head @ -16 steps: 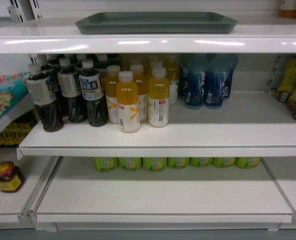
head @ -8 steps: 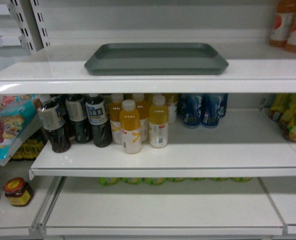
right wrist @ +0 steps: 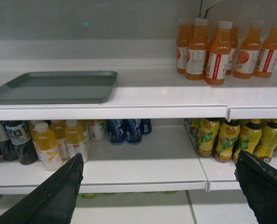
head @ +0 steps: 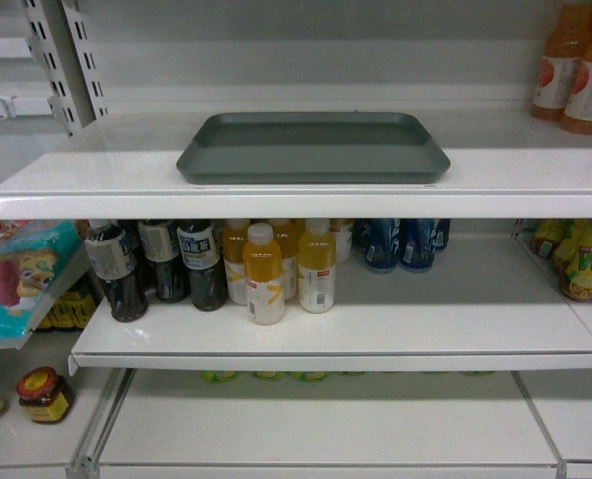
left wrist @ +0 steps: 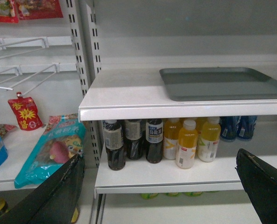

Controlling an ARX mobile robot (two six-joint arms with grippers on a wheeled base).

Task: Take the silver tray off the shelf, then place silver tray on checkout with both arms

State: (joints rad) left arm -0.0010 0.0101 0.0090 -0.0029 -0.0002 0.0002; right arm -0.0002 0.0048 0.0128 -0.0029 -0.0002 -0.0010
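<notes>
The silver tray (head: 313, 147) lies flat on the white shelf (head: 96, 180), near its front edge. It also shows in the left wrist view, tray (left wrist: 222, 83) on shelf (left wrist: 124, 88), and in the right wrist view, tray (right wrist: 54, 86) on shelf (right wrist: 166, 93). My left gripper (left wrist: 159, 155) is open and empty, low in front of the shelving, below and left of the tray. My right gripper (right wrist: 159, 155) is also open and empty, below and right of the tray. Neither gripper shows in the head view. The checkout is out of view.
Dark bottles (head: 156, 264), yellow bottles (head: 276, 264) and blue packs (head: 400, 244) stand on the board under the tray. Orange juice bottles (right wrist: 222, 44) stand on the tray's shelf to the right. A snack bag (head: 21, 274), jars (head: 44, 394) and wire hooks (left wrist: 21, 74) are at the left.
The head view has risen: the tray and its shelf now sit lower in the frame and are seen more from above. The tray has not shifted on the shelf.
</notes>
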